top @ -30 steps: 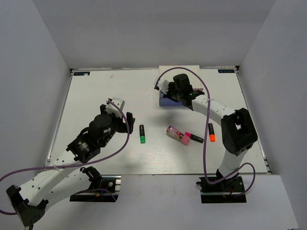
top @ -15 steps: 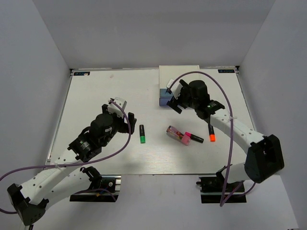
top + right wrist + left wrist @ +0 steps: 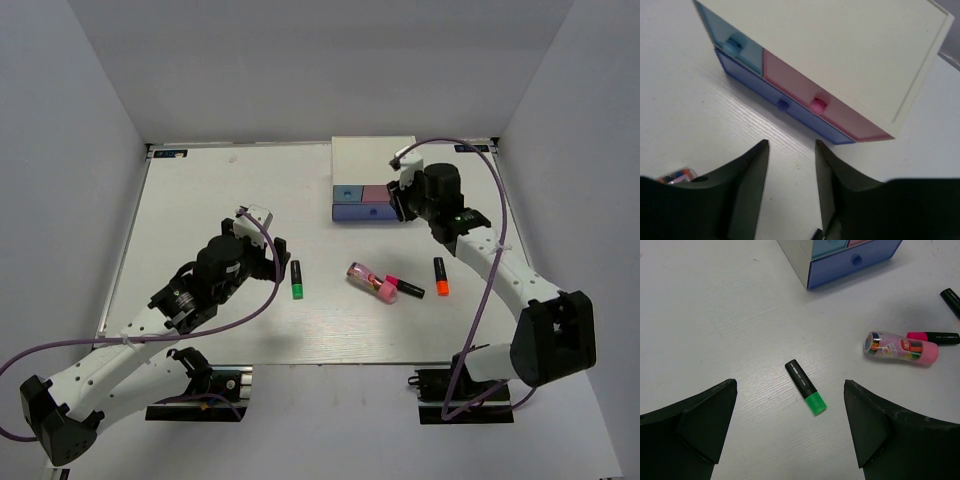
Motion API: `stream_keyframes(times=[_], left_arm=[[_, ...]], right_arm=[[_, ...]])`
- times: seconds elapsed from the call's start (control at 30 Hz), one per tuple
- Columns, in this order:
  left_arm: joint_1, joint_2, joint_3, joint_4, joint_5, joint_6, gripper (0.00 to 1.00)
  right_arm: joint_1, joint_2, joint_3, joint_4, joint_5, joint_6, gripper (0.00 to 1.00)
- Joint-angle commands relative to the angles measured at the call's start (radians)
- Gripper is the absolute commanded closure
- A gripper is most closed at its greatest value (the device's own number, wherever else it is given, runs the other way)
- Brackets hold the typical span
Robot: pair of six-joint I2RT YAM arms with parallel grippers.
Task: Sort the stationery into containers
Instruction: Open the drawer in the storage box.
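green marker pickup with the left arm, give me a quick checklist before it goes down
1. Left gripper open and empty: ok, jaws spread wide.
2. Green-capped marker lined up: ok, it lies in the gap in the left wrist view, at a diagonal.
3. Room around the marker: ok, the pink tube lies well apart on its right.
4. Gripper down at the marker: not ok, it hovers above it.
5. Right gripper out of the way: ok, it is up by the cabinet.
6. Drawer ready to take it: cannot tell, the bottom drawer shows no opening.
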Motion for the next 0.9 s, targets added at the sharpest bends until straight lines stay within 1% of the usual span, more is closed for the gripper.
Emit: stream_keyframes(times=[0.0,0.03,0.07,0.2,0.27,0.3,0.47,0.7,0.77,0.87], left_arm=[[0.006,-0.010,0.002,0.009,0.029,0.009,0.01],[0.006,-0.010,0.002,0.009,0.029,0.009,0.01],[0.006,-0.010,0.002,0.009,0.038,0.009,0.01],[0.006,-0.019,0.002,0.009,0.047,0.009,0.01],[0.006,-0.019,0.002,0.009,0.047,0.009,0.01],[0.006,-0.019,0.002,0.009,0.047,0.009,0.01],[0.006,-0.019,0.002,0.009,0.067,0.009,0.01],[0.006,-0.019,0.002,0.009,0.067,0.009,0.01],[0.006,-0.010,0.002,0.009,0.067,0.009,0.01],[0.006,-0.010,0.002,0.009,0.067,0.009,0.01]], right_arm=[[-0.049,0.029,0.024,0.010,-0.031,0.140,0.58],[-0.055,0.057,0.041,0.002,-0.041,0.151,0.63],[-0.067,0.086,0.050,-0.002,-0.064,0.189,0.66],[-0.081,0.167,0.091,-0.006,-0.088,0.231,0.66],[-0.083,0.197,0.111,-0.004,-0.093,0.249,0.60],[-0.086,0.200,0.119,0.004,-0.094,0.260,0.56],[-0.095,0.250,0.147,0.022,-0.081,0.324,0.51],[-0.111,0.301,0.147,0.067,-0.065,0.404,0.51],[-0.115,0.309,0.145,0.108,-0.068,0.417,0.51],[-0.115,0.321,0.151,0.119,-0.053,0.441,0.54]])
